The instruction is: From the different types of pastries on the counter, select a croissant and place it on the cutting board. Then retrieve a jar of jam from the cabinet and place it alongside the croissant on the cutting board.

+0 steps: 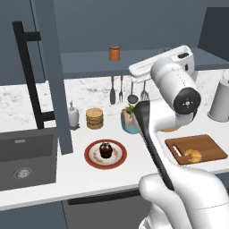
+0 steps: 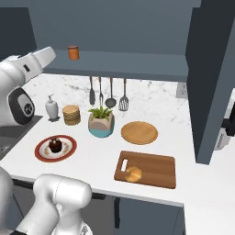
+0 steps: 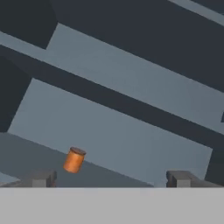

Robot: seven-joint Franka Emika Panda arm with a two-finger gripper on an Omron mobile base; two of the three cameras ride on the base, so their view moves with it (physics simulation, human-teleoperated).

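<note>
So going left to right across the counter (image 1: 53,179): there's the dark grey sink (image 1: 27,159) set into the white marbled top, then the open cabinet door (image 1: 53,76) with its long black bar handle (image 1: 29,76). Past that is a little white soap bottle (image 1: 73,115), and just beside it the stack of tan round flat cakes (image 1: 94,118). In front of those sits the dark chocolate cupcake (image 1: 105,150) on a red-rimmed plate (image 1: 91,159). Next comes a potted plant (image 2: 101,121) in a tan and teal pot, with a few utensils (image 2: 108,92) hanging on the wall above it. Then a round tan wooden plate (image 2: 139,132), and in front of it the cutting board (image 2: 153,167), brown wood with a darker rim and a slot handle. The croissant (image 2: 133,174) is already on the board, a small lumpy golden thing near the handle end. The jar of jam (image 1: 114,53) is up on the cabinet shelf (image 2: 137,64), standing upright by itself: short orange-brown cylinder with a matching lid. The arm is raised up toward that shelf, and from the hand view the gripper (image 3: 111,179) has its fingers spread wide with nothing between them, and the jar sits a bit ahead, near the left fingertip (image 3: 41,178), not touching it.
</note>
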